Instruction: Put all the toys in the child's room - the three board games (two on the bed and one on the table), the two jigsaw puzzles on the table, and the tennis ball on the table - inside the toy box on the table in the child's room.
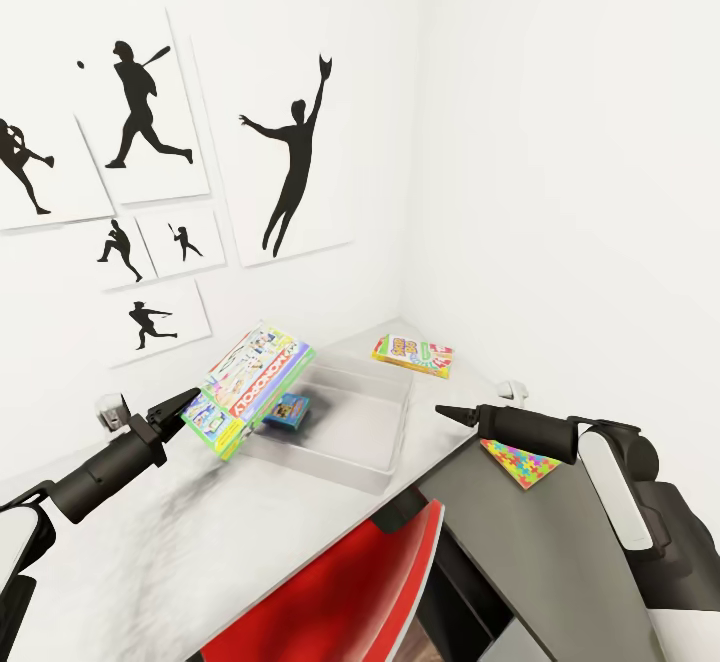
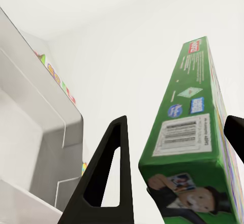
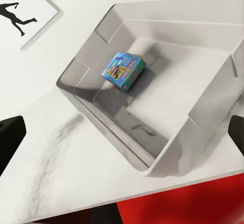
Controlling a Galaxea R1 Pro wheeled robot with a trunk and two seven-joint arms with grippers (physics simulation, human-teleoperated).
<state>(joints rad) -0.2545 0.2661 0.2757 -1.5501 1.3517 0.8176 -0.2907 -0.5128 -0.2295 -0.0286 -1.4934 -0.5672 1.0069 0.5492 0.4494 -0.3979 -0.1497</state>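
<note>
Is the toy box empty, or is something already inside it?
Not empty. The toy box holds one small blue game box, lying on its floor.

Two plain white walls [image 1: 520,122] are seen meeting in a corner, evenly and softly lit. Six white pictures [image 1: 290,157] bearing black silhouettes of baseball players are hung on the left-hand wall. The corner is occupied by a desk [image 1: 180,542] with a pale marbled top joined to a lower dark-grey top [image 1: 530,552]. A red chair [image 1: 370,587] is drawn up to the desk.
</note>
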